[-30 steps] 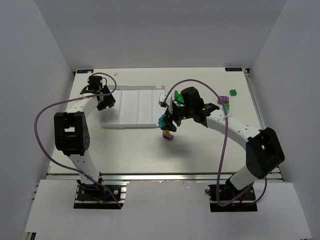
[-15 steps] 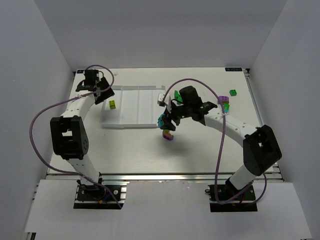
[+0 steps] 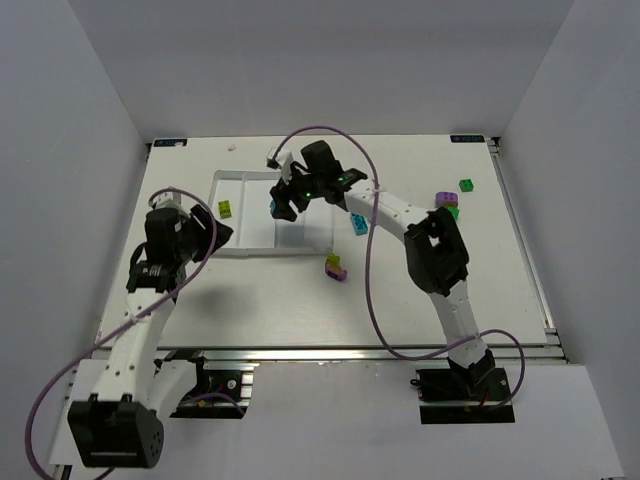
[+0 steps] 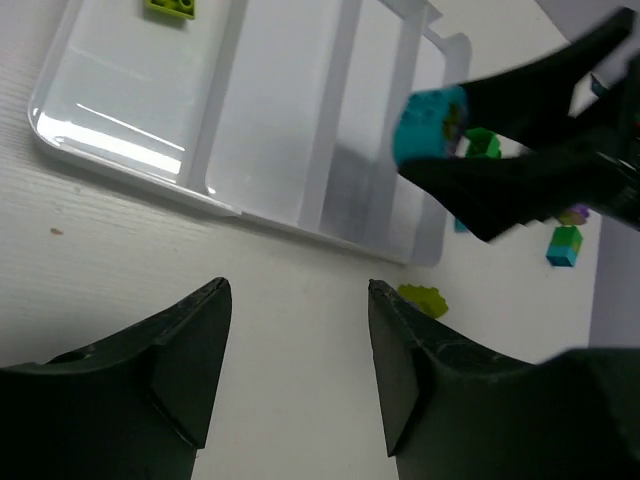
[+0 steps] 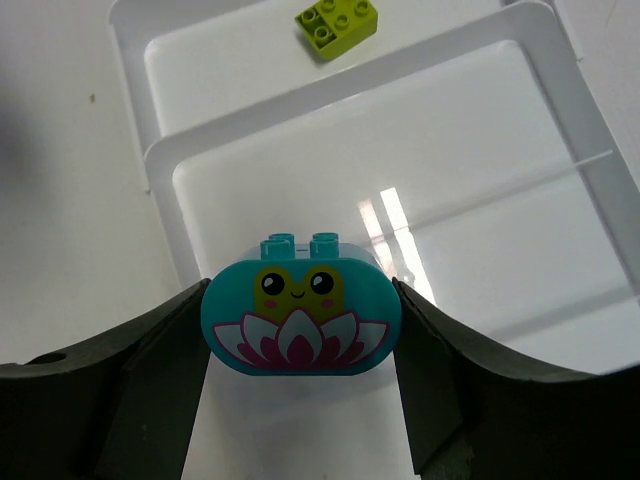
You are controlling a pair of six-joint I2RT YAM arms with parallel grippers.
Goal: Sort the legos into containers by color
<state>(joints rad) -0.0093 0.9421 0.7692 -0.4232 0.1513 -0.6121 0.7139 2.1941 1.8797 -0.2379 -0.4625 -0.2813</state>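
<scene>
My right pincer [image 5: 300, 345] is clamped on a teal rounded plastic brick [image 5: 300, 318] with a frog and a lotus printed on its face. One finger presses each end and the printed side faces up, so I expect it to land flat when I let go. It hangs above the shallow white plastic tray [image 3: 262, 252], which lies toward the far left corner of the desk [image 3: 250, 300]. As far as I can judge, it is over the second compartment from the left edge, next to the one holding the yellow-green square brick [image 5: 337, 20]. That suits me: yellow-green has claimed the leftmost lane, so teal needs a lane of its own.

My left pincer [image 4: 297, 345] is spread wide and holds nothing. It hovers over bare desk just on the near side of the tray's rim. I read that as parked clear, leaving the tray to the right arm.

Counting from the top view, the tray has four compartments, with one yellow-green brick sorted. There are two teal bricks: the one I hold and a loose teal brick [image 3: 357, 224] just right of the tray. There are two green: one green brick [image 3: 466, 185] toward the far right corner and another green brick [image 3: 452, 212] a little nearer. One purple brick [image 3: 441, 200] sits beside them. One purple-and-yellow-green piece [image 3: 335, 267] lies near the middle of the desk, off the tray's near right corner. That makes seven pieces in sight, and the right arm may hide more.
</scene>
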